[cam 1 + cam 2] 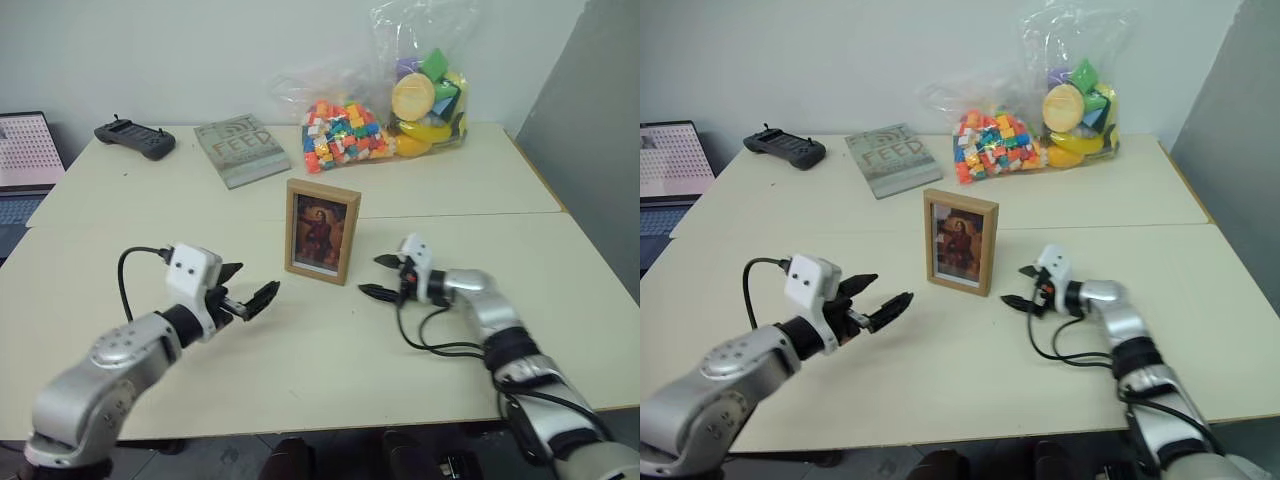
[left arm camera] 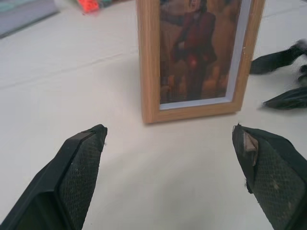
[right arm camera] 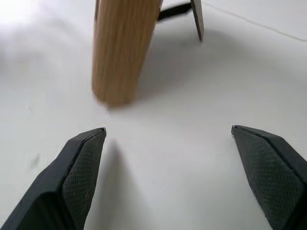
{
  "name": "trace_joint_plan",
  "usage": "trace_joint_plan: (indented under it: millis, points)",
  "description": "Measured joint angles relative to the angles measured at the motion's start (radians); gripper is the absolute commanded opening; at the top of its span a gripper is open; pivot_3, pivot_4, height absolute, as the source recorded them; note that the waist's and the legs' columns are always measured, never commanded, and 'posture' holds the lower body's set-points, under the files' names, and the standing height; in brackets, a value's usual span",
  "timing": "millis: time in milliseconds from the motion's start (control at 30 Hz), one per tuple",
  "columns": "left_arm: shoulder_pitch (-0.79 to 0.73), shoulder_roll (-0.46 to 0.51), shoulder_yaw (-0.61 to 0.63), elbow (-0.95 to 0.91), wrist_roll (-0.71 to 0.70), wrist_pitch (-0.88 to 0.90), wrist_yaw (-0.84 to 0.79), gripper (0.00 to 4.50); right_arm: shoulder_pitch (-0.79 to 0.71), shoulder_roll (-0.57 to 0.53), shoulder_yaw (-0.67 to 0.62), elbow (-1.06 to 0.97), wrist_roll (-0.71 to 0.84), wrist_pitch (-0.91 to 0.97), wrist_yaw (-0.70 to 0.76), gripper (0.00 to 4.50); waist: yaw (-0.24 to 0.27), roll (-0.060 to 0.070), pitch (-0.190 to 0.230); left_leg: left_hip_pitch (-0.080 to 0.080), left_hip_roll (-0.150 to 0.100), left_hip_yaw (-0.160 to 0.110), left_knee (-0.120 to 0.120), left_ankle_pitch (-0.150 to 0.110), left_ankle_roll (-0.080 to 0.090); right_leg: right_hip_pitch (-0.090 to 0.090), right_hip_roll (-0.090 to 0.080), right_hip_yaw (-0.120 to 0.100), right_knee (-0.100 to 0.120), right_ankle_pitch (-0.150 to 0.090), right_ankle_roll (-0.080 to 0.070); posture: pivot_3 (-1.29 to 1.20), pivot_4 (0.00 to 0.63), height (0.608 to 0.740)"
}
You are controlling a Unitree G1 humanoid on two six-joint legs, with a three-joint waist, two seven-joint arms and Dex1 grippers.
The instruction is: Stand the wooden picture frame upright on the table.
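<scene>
The wooden picture frame (image 1: 321,230) stands upright in the middle of the table (image 1: 300,350), its portrait facing me. In the right wrist view its wooden side edge (image 3: 122,48) shows, with the black stand (image 3: 192,14) behind it. My left gripper (image 1: 248,286) hovers open to the frame's lower left, apart from it. My right gripper (image 1: 385,277) is open just right of the frame, not touching it. In the left wrist view the frame (image 2: 196,57) stands beyond the open fingers (image 2: 79,177), and the right gripper's fingertips (image 2: 283,76) show beside it.
At the back of the table lie a grey "FEED" book (image 1: 241,148), a black controller (image 1: 135,138) and clear bags of coloured blocks and toys (image 1: 395,110). A laptop (image 1: 25,160) sits at the far left. A seam (image 1: 480,215) crosses the tabletop.
</scene>
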Motion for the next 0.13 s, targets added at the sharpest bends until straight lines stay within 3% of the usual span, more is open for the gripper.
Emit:
trace_joint_plan:
  millis: [67, 133]
  points:
    - [-0.05, 0.07, 0.047, 0.091, -0.011, 0.024, -0.079, 4.5, 0.033, -0.128, -0.04, -0.253, 0.093, 0.207, 0.048, 4.48, -0.005, 0.002, 0.001, 0.001, 0.0, 0.0, -0.001, 0.0, 0.0, 0.0, 0.0, 0.0, 0.0, 0.0, 0.0, 0.0, 0.15, 0.74]
    - [-0.103, 0.103, 0.054, 0.139, -0.024, 0.038, -0.15, 4.5, 0.026, -0.179, -0.082, -0.439, 0.188, 0.365, 0.052, 4.48, -0.017, 0.001, 0.001, 0.002, 0.001, -0.002, -0.002, 0.0, 0.0, 0.001, 0.001, -0.001, 0.0, 0.0, 0.0, 0.0, 0.15, 0.74]
